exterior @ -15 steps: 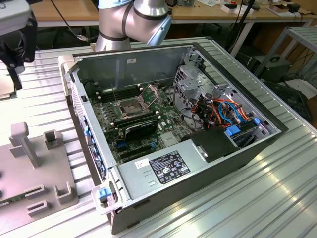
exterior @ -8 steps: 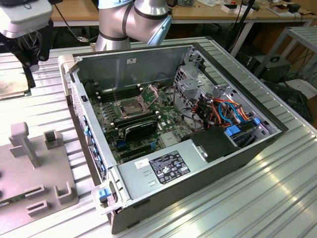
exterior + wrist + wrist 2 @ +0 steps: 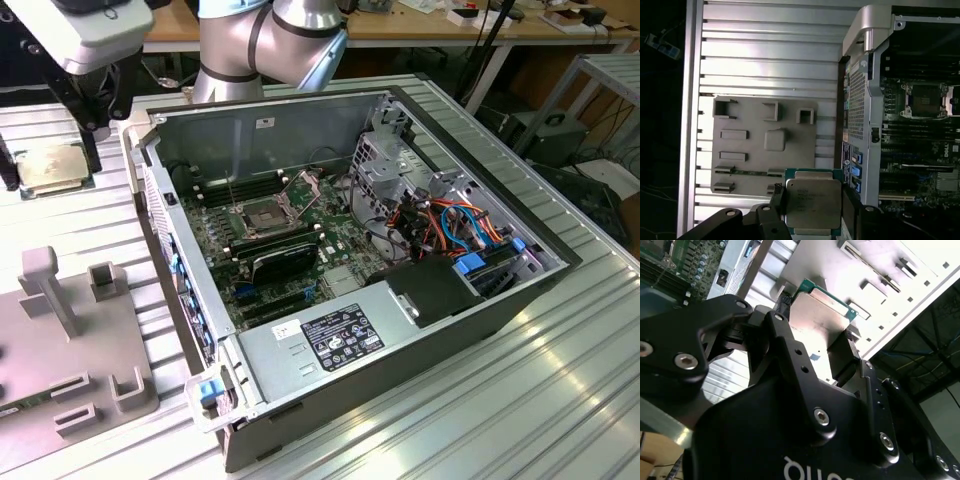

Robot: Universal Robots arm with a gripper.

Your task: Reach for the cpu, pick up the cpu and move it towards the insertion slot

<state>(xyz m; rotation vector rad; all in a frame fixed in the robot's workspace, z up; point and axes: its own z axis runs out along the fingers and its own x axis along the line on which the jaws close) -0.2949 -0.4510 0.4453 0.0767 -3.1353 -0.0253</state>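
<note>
The arm's big rounded silver-grey metal joint housing point(image 3: 270, 40) has a smooth brushed look and sits behind the case in the exterior view. There's also a pale grey boxy wrist block point(image 3: 85, 35) with black hardware hanging under it. Up close in the second wrist view, the matte black metal linkage gripper point(image 3: 815, 347) is all chunky angular plates held with shiny hex-socket screws, plus white lettering low on its body, partly cut off I think.
</note>
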